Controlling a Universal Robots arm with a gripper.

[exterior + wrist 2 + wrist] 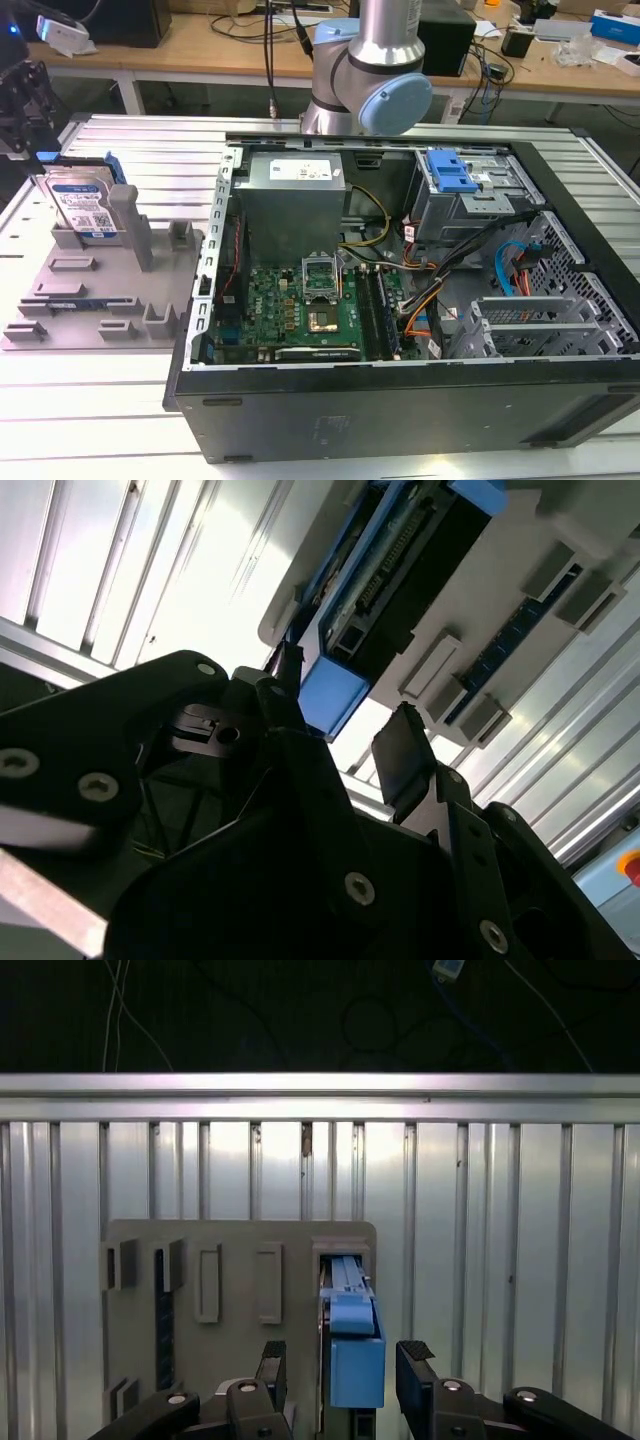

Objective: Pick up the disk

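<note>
The disk (82, 205) stands on edge in a slot at the far end of a grey fixture (100, 290), at the exterior view's left. It is silver-grey with a blue-and-white label and blue side rails. My gripper (22, 100) hovers dark just above and behind it. In the first wrist view the disk's blue rail (355, 1360) lies between the two black fingertips (272, 1358), with a gap on each side. The gripper (343, 1358) is open and holds nothing. In the second wrist view the blue rail end (333, 695) sits just beyond the open gripper (345, 715).
An open computer case (560, 230) with motherboard, cables and a blue latch (448, 172) stands right of the fixture. A thin dark strip (95, 303) lies in another fixture slot, and a grey post (128, 215) stands beside the disk. The table is ribbed metal (150, 140).
</note>
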